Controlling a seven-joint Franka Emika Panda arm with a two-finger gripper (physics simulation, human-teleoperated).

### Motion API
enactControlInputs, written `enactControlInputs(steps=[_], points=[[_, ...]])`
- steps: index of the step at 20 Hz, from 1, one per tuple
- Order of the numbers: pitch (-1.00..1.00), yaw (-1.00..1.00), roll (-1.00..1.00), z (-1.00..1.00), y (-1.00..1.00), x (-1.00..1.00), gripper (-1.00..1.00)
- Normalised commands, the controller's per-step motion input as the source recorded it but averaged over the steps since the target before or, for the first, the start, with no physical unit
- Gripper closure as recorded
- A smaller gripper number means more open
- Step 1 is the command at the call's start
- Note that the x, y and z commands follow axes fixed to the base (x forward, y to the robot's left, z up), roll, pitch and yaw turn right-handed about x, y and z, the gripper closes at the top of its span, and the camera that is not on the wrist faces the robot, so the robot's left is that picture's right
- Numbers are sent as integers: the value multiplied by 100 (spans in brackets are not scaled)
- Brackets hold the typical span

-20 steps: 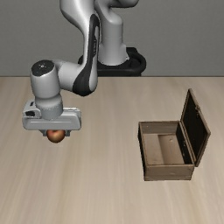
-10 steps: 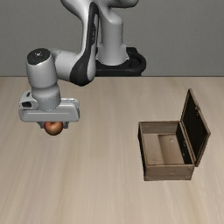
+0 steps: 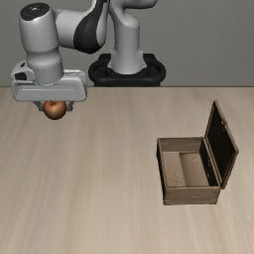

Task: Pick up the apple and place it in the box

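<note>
A small red-brown apple (image 3: pixel 56 109) hangs in the air at the exterior view's upper left, well above the wooden table (image 3: pixel 89 189). My gripper (image 3: pixel 55 107) is shut on the apple, its fingers on either side of the fruit under the grey hand. The brown wooden box (image 3: pixel 189 171) sits on the table at the exterior view's right, its lid (image 3: pixel 222 142) standing open on the right side and its inside empty. The apple is far to the left of the box.
The robot's black base (image 3: pixel 127 69) stands at the far edge of the table, behind the gripper's right. Bare tabletop stretches between the apple and the box.
My gripper has risen with the apple, which left the table and now hangs much higher. It drifted slightly to the left. The box has not moved.
</note>
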Motion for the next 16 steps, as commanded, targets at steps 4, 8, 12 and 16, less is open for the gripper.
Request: enactControlInputs(steps=[4, 8, 12, 16], points=[[0, 0, 0, 100, 0, 0, 100], [0, 0, 0, 50, 50, 0, 100], [0, 0, 0, 0, 100, 0, 100], [0, 0, 0, 0, 100, 0, 100]])
